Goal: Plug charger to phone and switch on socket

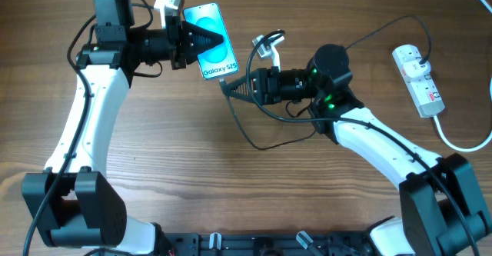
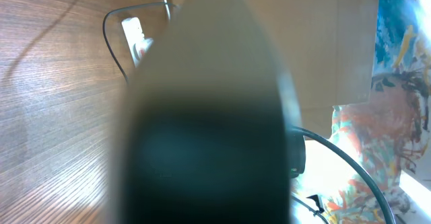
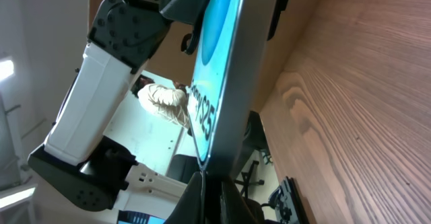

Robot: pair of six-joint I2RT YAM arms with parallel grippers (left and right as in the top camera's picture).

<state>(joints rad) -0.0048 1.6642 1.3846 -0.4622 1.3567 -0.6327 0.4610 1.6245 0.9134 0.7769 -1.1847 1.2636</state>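
Surface: brown wood-grain table (image 1: pixel 154 171), both arms working over its far half. In the overhead view the left gripper (image 1: pixel 206 37) is clamped across the phone (image 1: pixel 217 62) and holds it clear of the wood, screen up toward the camera, "Galaxy S25" readable near the lower end. We read the phone's long axis as roughly 11 to 5 o'clock, with the port end at 5. The right gripper (image 1: pixel 233 88) reaches in from 3 o'clock, its fingers drawn to a narrow point just beside that lower end. The charger (image 1: pixel 257 137) leaves the fingertips, loops toward 6 o'clock and then runs off right. We judge the fingers pinched on its connector end, though the metal tip itself is hidden. From the right gripper the port lies at about 11 o'clock, very near; we cannot tell whether tip and port are touching. The right wrist view shows the phone edge-on, directly ahead of the fingers. The left wrist view is mostly blur from the phone's back. Judgement: insertion is in hand and not confirmed, and the coming push has to run along the phone's long axis toward 11. The socket (image 1: pixel 417 78) lies flat at 3 o'clock, well apart, and the right arm is the nearer one to it.
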